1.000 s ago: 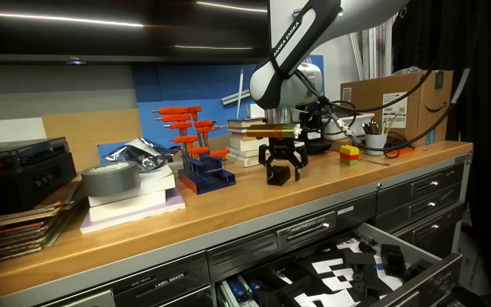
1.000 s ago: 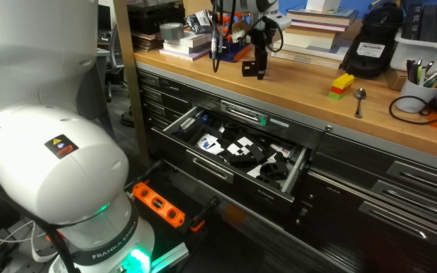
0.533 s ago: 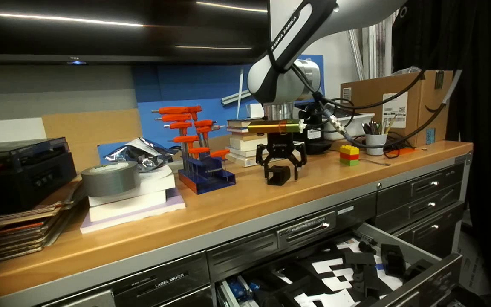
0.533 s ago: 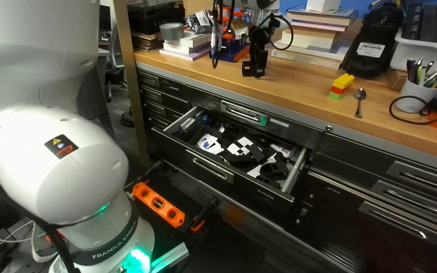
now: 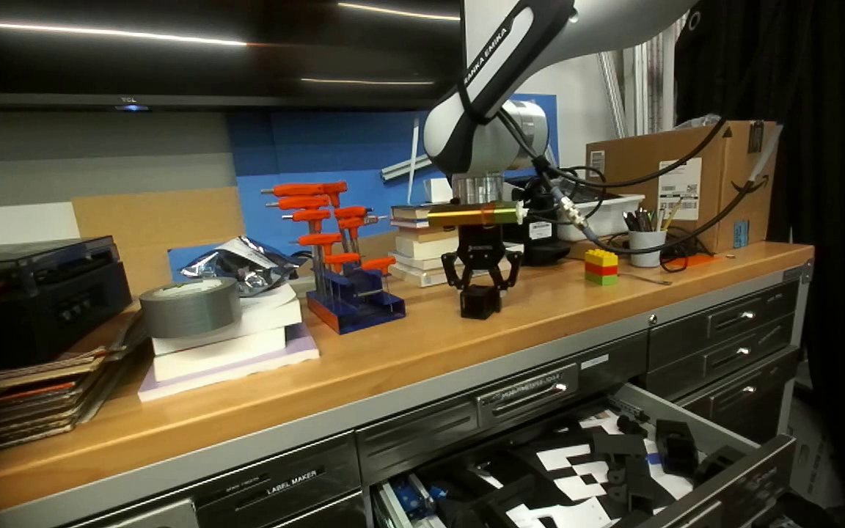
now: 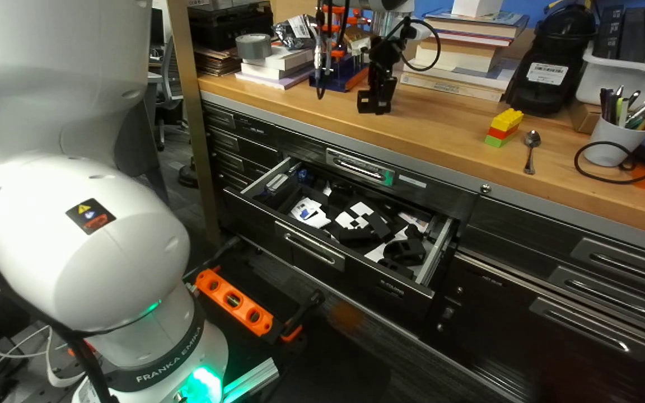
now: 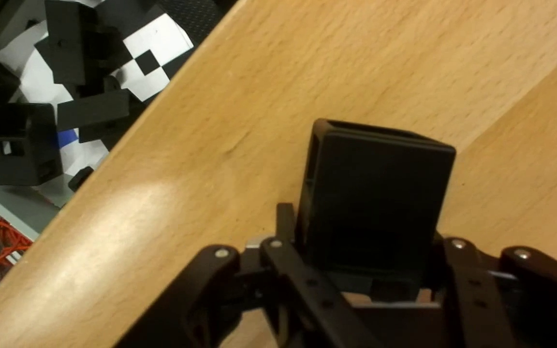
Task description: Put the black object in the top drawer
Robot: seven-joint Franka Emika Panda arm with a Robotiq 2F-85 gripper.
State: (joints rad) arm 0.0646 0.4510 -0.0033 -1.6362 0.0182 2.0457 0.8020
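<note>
And there's white glare splashing across the light-brown wooden tabletop [image 7: 240, 164], pale streaks crossing the wide, glossy black television screen [image 5: 202, 55]! Green light flares on the rounded white robot base [image 6: 213, 350]; the pleated black curtain [image 5: 840, 220] hangs in gloom.

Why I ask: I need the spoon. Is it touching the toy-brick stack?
Apart: in an exterior view, wooden tabletop shows between spoon and toy-brick stack.

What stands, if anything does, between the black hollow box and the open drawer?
Nothing visible stands in the way: from the black hollow box, the likely path leads over the wooden benchtop's edge and down into the open drawer, where black parts lie.
</note>
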